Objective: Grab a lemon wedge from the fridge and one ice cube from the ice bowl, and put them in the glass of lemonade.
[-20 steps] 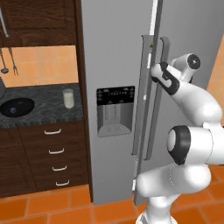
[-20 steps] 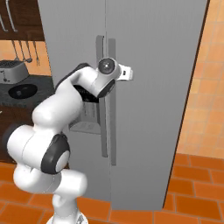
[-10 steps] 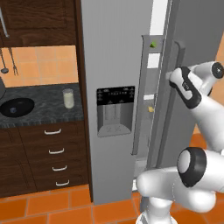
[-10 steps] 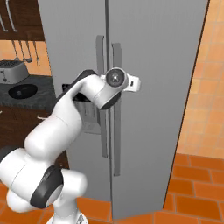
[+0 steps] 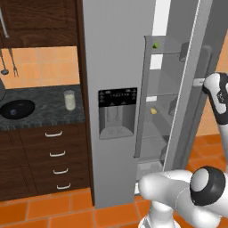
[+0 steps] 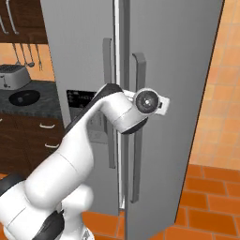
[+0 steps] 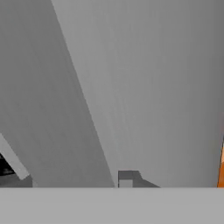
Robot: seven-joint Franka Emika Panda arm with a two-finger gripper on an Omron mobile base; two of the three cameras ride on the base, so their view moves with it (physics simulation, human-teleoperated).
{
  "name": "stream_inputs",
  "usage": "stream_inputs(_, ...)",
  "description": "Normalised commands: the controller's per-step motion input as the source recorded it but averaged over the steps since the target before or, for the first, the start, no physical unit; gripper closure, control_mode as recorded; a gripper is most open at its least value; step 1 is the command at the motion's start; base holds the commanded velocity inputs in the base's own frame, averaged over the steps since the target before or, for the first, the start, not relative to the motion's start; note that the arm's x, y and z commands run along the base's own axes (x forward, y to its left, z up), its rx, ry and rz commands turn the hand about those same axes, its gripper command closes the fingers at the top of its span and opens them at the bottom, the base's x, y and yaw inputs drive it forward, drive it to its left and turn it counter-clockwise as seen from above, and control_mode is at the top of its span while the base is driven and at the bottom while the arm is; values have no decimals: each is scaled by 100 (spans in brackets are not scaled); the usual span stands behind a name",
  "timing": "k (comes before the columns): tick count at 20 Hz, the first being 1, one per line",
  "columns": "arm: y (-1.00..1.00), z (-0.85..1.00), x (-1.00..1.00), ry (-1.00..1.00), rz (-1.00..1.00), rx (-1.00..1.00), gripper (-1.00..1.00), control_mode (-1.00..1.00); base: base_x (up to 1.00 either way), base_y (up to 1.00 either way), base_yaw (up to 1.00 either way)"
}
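- Fridge (image 5: 116,53) right door (image 5: 196,67) stands partly swung open, w/ a gap showing the shelves inside. Needed, since the wedge sits in there.
- Arm's hand (image 6: 149,101) is up against the right door's bar handle (image 6: 137,126) in the right base view, prob. there to haul the door wider. Pincer itself is hidden behind the hand; can't tell how wide it stands or whether it has the handle.
- Hand view gives just grey door panel close up, w/ one dark fingertip (image 7: 127,178) at the bottom, so no help on the grip.
- Lemon wedge: small yellow bit (image 5: 153,111) on a middle shelf inside, likely it. A greener bit (image 5: 156,45) sits on the top shelf; too small to tell which is the wedge.
- Glass of lemonade (image 5: 69,99) stands upright on the dark worktop (image 5: 49,111), left of the fridge, within reach for the later drops.
- Ice bowl (image 5: 18,108) is further left on the same worktop, well apart from the glass; a pale speck in it may be the cube. Toaster (image 6: 10,76) sits behind the bowl.
- Judgement: still on the door-opening step; nothing fetched yet.
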Motion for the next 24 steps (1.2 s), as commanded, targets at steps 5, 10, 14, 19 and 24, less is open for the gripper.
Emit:
stream_inputs(5, -100, 40, -40, 2, 0, 11, 100, -100, 0, 0, 0)
stream_inputs(10, -98, 26, -20, 2, -3, 11, 100, -100, 0, 0, 0)
stream_inputs(14, -77, 51, -25, 0, -1, 8, 100, -100, 0, 0, 0)
stream_inputs(19, -54, 25, -28, 0, -6, 1, -100, -100, 0, 0, 0)
stream_inputs(24, -65, 72, -89, -6, -4, 9, -100, -100, 0, 0, 0)
